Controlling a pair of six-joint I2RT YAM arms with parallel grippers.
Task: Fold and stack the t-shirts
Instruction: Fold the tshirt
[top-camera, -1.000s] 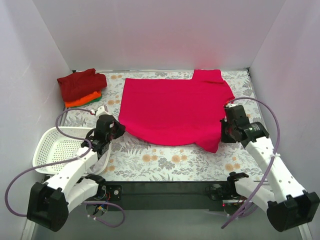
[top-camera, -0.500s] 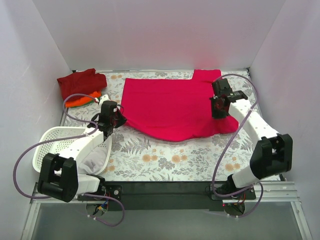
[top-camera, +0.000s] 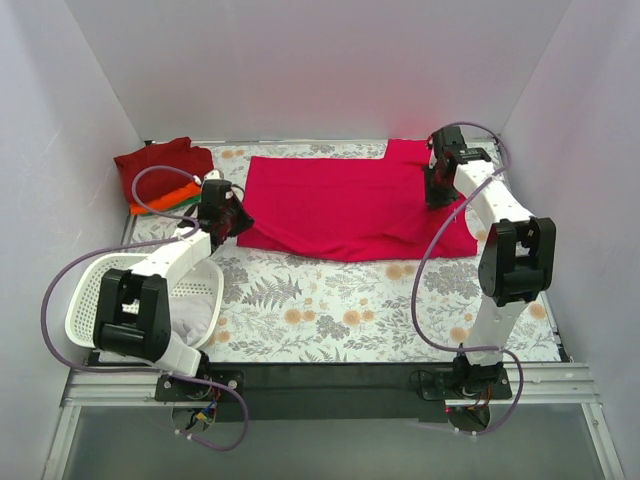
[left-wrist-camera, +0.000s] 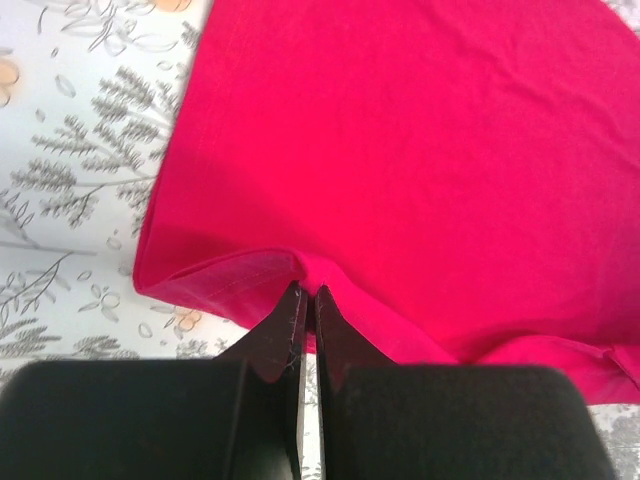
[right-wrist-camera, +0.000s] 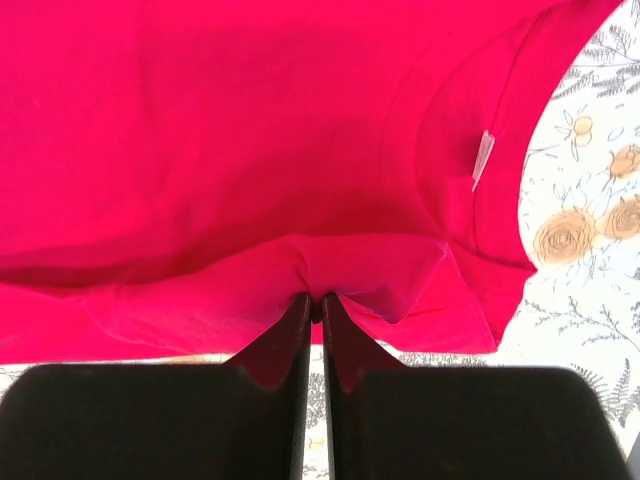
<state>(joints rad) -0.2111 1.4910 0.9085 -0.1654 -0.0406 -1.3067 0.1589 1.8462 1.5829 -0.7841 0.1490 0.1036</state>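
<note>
The bright pinkish-red t-shirt (top-camera: 340, 205) lies across the far middle of the table as a wide band, with its near part doubled over. At the shirt's left end my left gripper (top-camera: 236, 222) is shut on the hemmed edge (left-wrist-camera: 225, 275), its tips (left-wrist-camera: 307, 291) pinching a pucker of cloth. My right gripper (top-camera: 437, 202) is shut on a fold at the right end, near the sleeve. In the right wrist view that fold bunches at the tips (right-wrist-camera: 315, 298), with the neckline and a white label (right-wrist-camera: 482, 158) just beyond. A stack of dark red, orange and green t-shirts (top-camera: 160, 172) sits at the far left.
A white lattice basket (top-camera: 95, 295) stands at the near left with pale cloth (top-camera: 192, 312) in it, under the left arm. White walls close in the left, far and right sides. The table carries a floral cover (top-camera: 340, 310).
Both grippers have moved toward the far side, carrying the shirt's near edge with them. The shirt has gone from a broad spread to a narrower folded band.
</note>
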